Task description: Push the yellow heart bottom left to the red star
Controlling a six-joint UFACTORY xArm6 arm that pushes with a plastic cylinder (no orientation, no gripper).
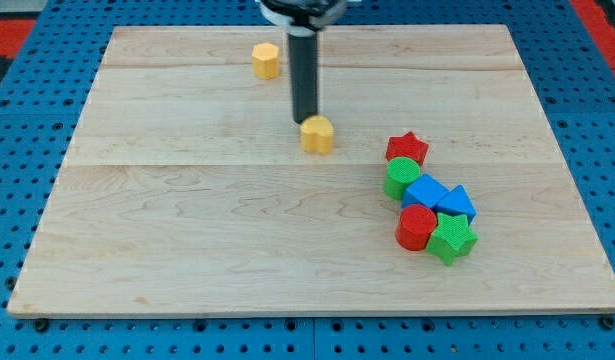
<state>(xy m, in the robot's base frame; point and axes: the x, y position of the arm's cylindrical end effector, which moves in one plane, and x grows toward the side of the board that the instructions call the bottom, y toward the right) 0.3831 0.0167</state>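
Note:
The yellow heart (317, 135) lies near the middle of the wooden board (187, 230), a little above centre. My tip (304, 122) touches its upper left side; the dark rod rises from there to the view's top. The red star (407, 149) lies to the right of the heart, slightly lower, at the top of a cluster of blocks. A gap of bare wood separates heart and star.
A yellow hexagon block (266, 60) sits near the board's top edge, left of the rod. Below the red star are a green cylinder (401, 179), a blue block (425, 192), a blue triangle (456, 203), a red cylinder (417, 227) and a green star (452, 239).

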